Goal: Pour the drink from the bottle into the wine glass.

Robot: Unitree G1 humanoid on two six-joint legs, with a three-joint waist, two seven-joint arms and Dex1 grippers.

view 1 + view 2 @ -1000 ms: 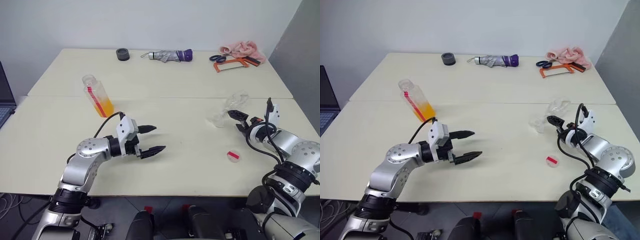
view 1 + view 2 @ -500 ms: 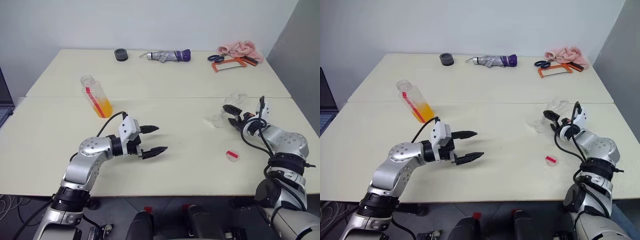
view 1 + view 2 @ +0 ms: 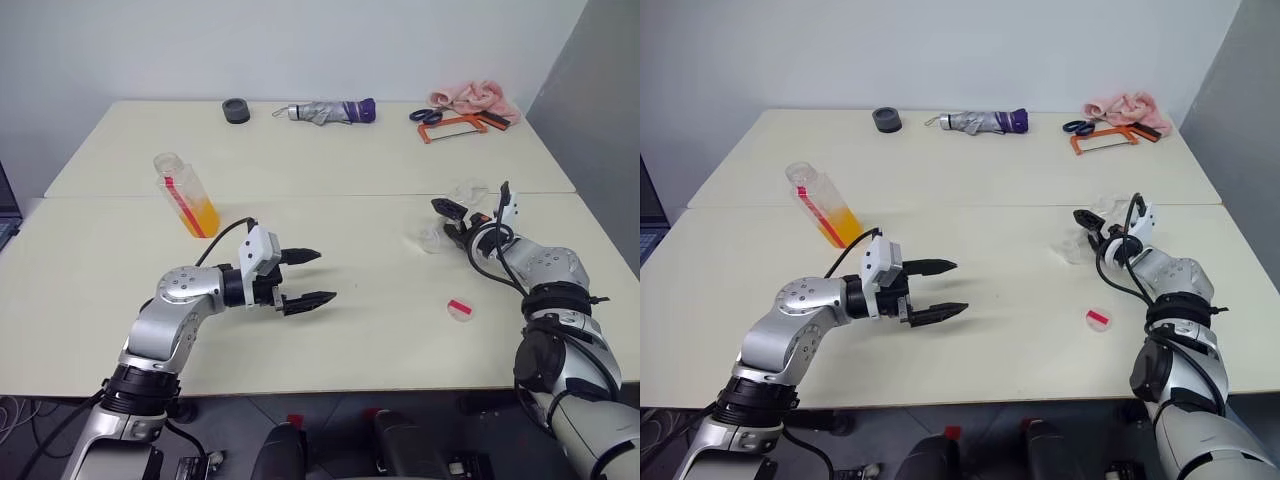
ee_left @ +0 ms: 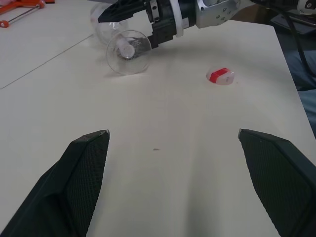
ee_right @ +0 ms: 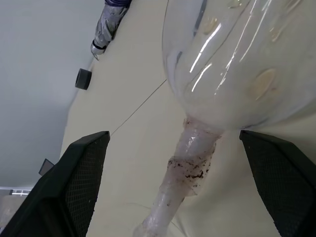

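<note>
right arm closes in on the fallen glass

the right gripper had moved forward, jaws open around the stem of the wine glass, lying on its side on the worktop. left gripper hovered open. the bottle stood upright, uncapped, far left; righting the glass came first.

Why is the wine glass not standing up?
The wine glass is tipped over, lying on its side on the table: its round foot faces sideways. Why it fell, the pictures cannot tell.

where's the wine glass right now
The wine glass lies on its side on the table's right part, at the right gripper, beyond the red cap.
</note>
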